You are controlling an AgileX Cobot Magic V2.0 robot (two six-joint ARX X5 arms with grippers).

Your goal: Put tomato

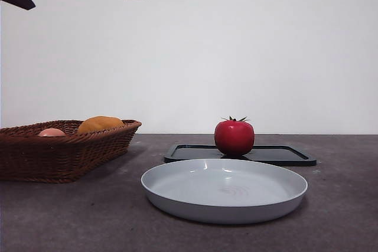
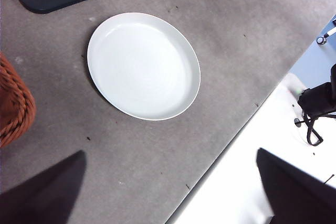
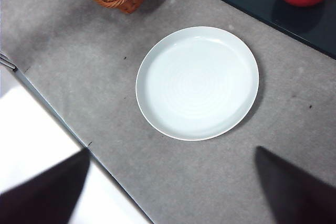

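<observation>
Tomato point(image 1: 234, 137) sits upright on the dark tray point(image 1: 283, 155), behind the empty white plate point(image 1: 224, 190) (probably where it goes). Both the left gripper point(image 2: 168, 192) and right gripper point(image 3: 168, 192) wait high up, jaws wide apart, holding nothing.

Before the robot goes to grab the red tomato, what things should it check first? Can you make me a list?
1. Tomato easy to see and upright on the dark tray: ok.
2. Nothing touching or covering the tomato: ok.
3. White plate has nothing on it, in front of the tray: ok.
4. Left end effector open and holding nothing, high above the table: ok.
5. Right end effector open and holding nothing, with the tomato in its camera's view: ok.
6. Basket with its orange-yellow fruit sits off to the side, away from the tomato: ok.
</observation>
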